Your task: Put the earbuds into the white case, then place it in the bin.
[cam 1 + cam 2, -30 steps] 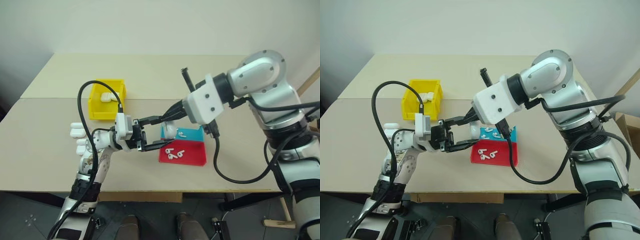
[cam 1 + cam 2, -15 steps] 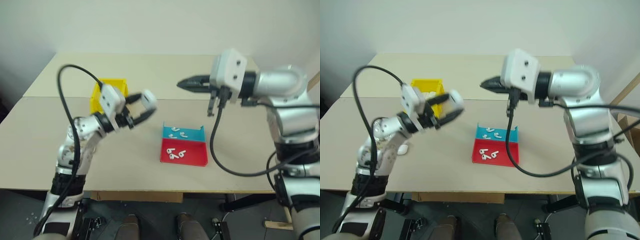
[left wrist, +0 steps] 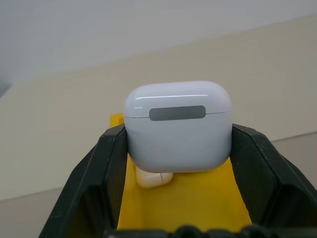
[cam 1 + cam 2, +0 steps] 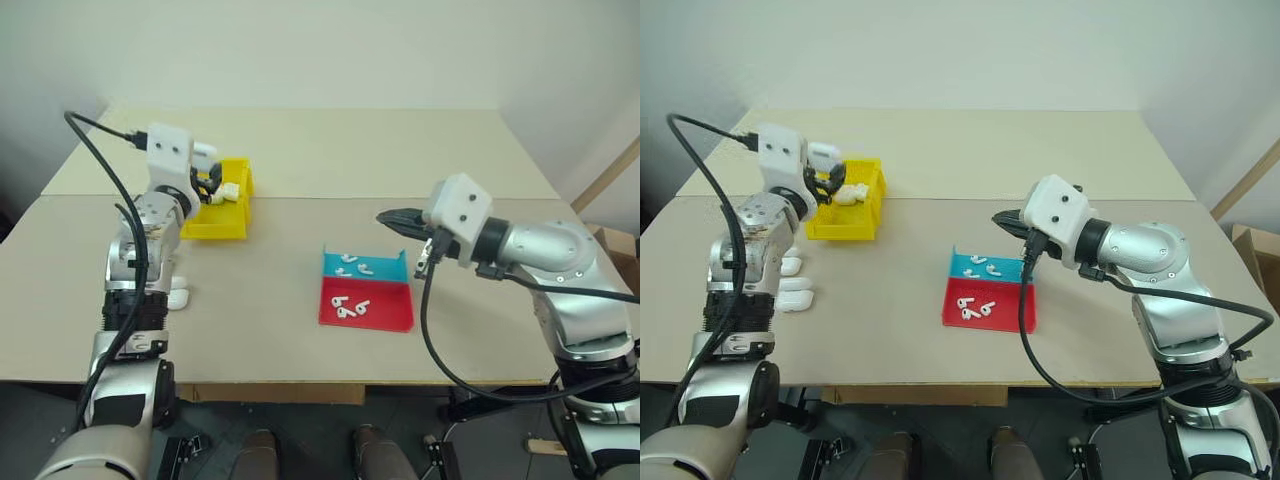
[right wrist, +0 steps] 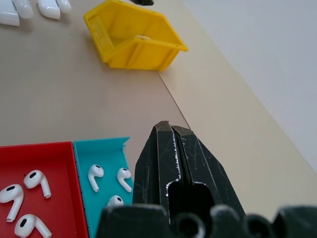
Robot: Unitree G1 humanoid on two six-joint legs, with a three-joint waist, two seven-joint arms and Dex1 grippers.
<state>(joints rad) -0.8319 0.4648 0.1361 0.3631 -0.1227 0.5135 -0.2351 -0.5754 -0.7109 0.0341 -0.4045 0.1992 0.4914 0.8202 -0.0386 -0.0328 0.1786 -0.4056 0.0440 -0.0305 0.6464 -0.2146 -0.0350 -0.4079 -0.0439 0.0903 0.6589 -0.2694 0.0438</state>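
My left gripper is shut on a closed white case, held level just above the near left end of the yellow bin. Another white case lies inside the bin. Loose earbuds lie in the teal tray and in the red tray. Above the table, to the right of the trays, my right gripper hangs shut with nothing in it and points left.
A few spare white cases lie on the table near its left edge, in front of the bin. The teal tray and the red tray sit one behind the other mid-table. The table's far half is bare but for part of the bin.
My left arm swung left and away from the trays, carrying the white case to the bin. The right arm pulled back to the right and sank lower.
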